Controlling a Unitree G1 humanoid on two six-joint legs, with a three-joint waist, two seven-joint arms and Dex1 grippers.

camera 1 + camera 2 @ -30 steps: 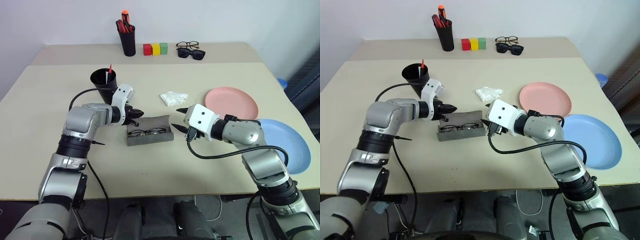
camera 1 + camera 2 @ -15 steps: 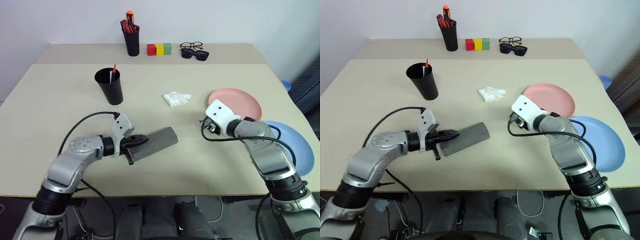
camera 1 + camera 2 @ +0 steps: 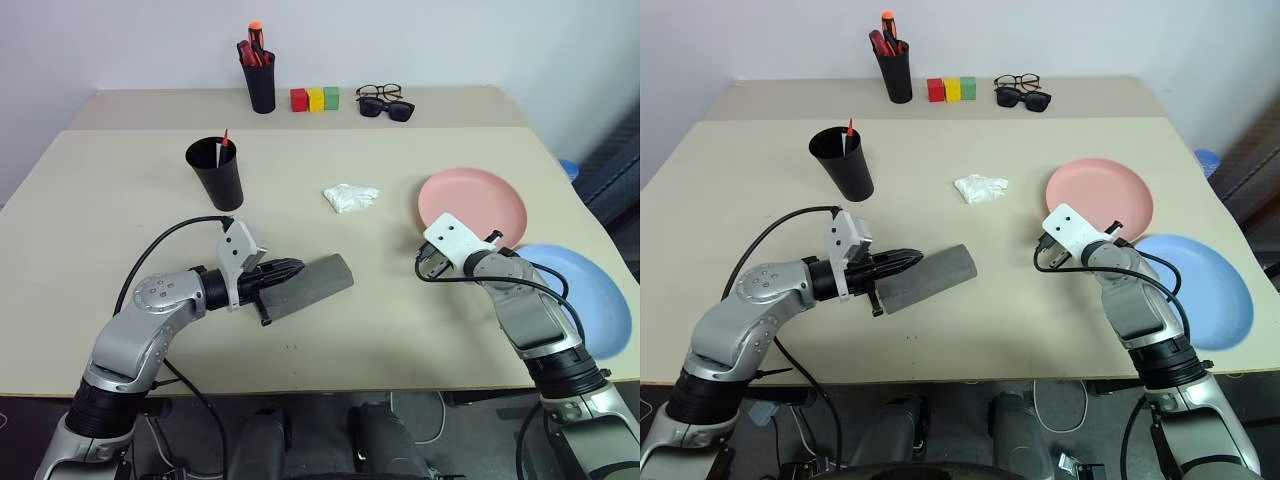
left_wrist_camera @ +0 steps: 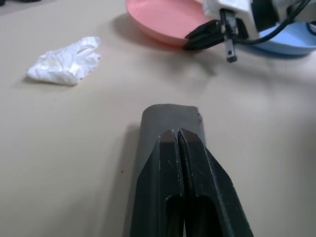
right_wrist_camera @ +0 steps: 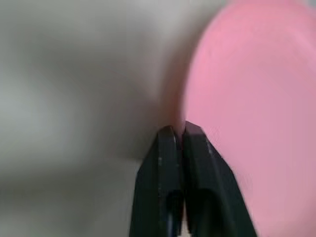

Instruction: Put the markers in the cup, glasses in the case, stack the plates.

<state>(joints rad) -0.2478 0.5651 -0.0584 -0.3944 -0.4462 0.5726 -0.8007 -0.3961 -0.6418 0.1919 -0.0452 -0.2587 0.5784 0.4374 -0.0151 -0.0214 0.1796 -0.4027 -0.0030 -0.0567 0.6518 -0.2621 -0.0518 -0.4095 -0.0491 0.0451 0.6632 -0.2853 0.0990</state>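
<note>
At centre frame the left claw (image 3: 290, 268) is clenched on the closed case (image 3: 312, 286), while the right claw (image 4: 197, 39), clenched, nips the pink plate (image 3: 472, 205) rim, seemingly for stacking.

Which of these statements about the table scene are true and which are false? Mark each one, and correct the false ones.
1. The grey case is closed, with the left gripper shut at its end. True.
2. The pink plate is stacked on the blue plate. False: they lie side by side, unstacked.
3. The right gripper is shut at the pink plate's edge. True.
4. The black cup lies on its side. False: it stands upright with markers in it.
5. A crumpled white tissue lies between the cup and the pink plate. True.
6. The coloured blocks sit on the blue plate. False: they stand in a row at the table's far edge.
</note>
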